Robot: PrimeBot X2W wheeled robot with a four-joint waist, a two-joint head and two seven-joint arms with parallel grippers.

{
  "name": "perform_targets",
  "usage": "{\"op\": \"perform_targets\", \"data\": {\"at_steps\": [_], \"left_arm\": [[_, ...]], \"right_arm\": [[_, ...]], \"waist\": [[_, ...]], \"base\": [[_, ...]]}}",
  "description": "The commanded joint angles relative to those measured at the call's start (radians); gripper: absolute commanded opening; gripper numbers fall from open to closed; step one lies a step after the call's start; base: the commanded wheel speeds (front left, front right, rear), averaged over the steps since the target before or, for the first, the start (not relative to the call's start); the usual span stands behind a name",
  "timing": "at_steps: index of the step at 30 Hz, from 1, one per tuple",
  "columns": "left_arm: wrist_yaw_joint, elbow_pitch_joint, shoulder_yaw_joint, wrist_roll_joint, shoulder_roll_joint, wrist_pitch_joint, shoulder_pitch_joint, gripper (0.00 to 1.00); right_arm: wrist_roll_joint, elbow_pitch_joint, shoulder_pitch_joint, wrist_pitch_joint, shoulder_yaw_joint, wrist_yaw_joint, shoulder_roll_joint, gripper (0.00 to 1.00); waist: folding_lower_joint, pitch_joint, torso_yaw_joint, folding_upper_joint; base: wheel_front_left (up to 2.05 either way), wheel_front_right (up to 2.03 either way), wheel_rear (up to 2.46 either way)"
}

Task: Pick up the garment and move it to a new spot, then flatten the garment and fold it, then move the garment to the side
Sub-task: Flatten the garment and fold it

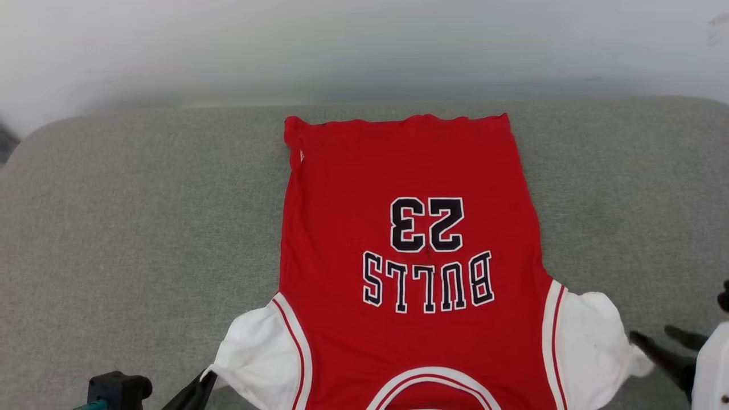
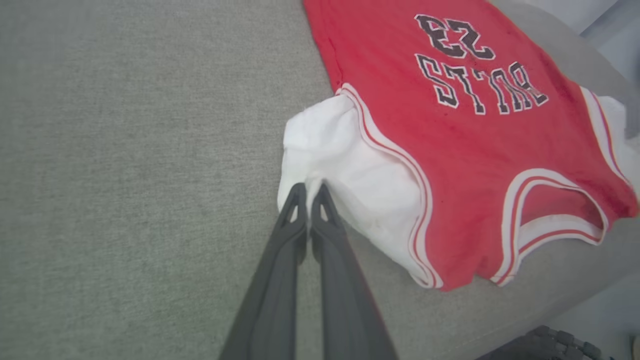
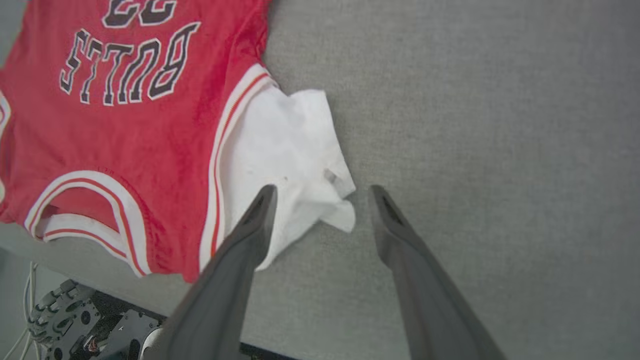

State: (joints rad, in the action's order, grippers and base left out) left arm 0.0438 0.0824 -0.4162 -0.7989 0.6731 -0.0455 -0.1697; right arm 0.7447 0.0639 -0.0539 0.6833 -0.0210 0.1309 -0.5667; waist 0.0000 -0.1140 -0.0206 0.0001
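One garment [image 1: 410, 228]: a red jersey-style T-shirt with white short sleeves, red-and-white striped trim around the armholes and neck, and black "BULLS" and "23" outlined in white on the front.
Where it lies: spread flat and front up on a grey upholstered surface [image 1: 142, 228], a little right of centre in the head view, with its collar close to the near edge.
Left gripper [image 2: 310, 192]: its fingers are pressed together at the outer edge of the white sleeve on the robot's left. The cloth puckers toward the tips, so they appear to pinch the hem, though the tips hide the contact itself.
Right gripper [image 3: 322, 191]: its fingers are spread wide, with the loose corner of the other white sleeve lying between them. One finger crosses in front of that sleeve in the right wrist view.
Long axis: runs straight away from the robot, collar nearest and bottom hem farthest.
Lettering: upside down in the head view, with the tops of the letters toward the robot.
Sleeves: stick out to either side at the near end, both rumpled. The red body is smooth and the far hem slightly wavy.
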Motion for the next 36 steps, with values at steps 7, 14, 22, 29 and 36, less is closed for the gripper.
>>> {"op": "perform_targets", "data": {"at_steps": [7,14,22,29,36], "left_arm": [[0.007,0.163,-0.018,0.000,0.035,0.070,0.009,0.00],[0.011,0.324,-0.045,0.025,0.044,0.118,0.046,0.00],[-0.001,0.431,-0.091,0.081,0.032,0.163,0.119,0.00],[-0.007,0.480,-0.117,0.109,0.010,0.173,0.163,0.00],[-0.011,0.483,-0.128,0.107,-0.015,0.157,0.181,0.00]], "right_arm": [[0.015,0.109,0.196,0.175,0.092,0.000,0.000,1.00],[-0.077,0.055,0.530,0.437,0.145,0.000,0.071,1.00],[-0.317,-0.127,0.886,0.639,0.204,0.000,0.129,1.00],[-0.481,-0.238,1.066,0.698,0.254,0.000,0.139,1.00],[-0.573,-0.304,1.118,0.706,0.287,0.000,0.132,1.00]], "waist": [[0.0000,-0.121,-0.075,-0.0001],[0.0000,-0.271,-0.173,-0.0001],[0.0000,-0.411,-0.293,-0.0001],[0.0000,-0.490,-0.369,-0.0001],[0.0000,-0.538,-0.416,-0.0001]], "base": [[0.00,0.00,0.00],[0.00,0.00,0.00],[0.00,0.00,0.00],[0.00,0.00,0.00],[0.00,0.00,0.00]]}}
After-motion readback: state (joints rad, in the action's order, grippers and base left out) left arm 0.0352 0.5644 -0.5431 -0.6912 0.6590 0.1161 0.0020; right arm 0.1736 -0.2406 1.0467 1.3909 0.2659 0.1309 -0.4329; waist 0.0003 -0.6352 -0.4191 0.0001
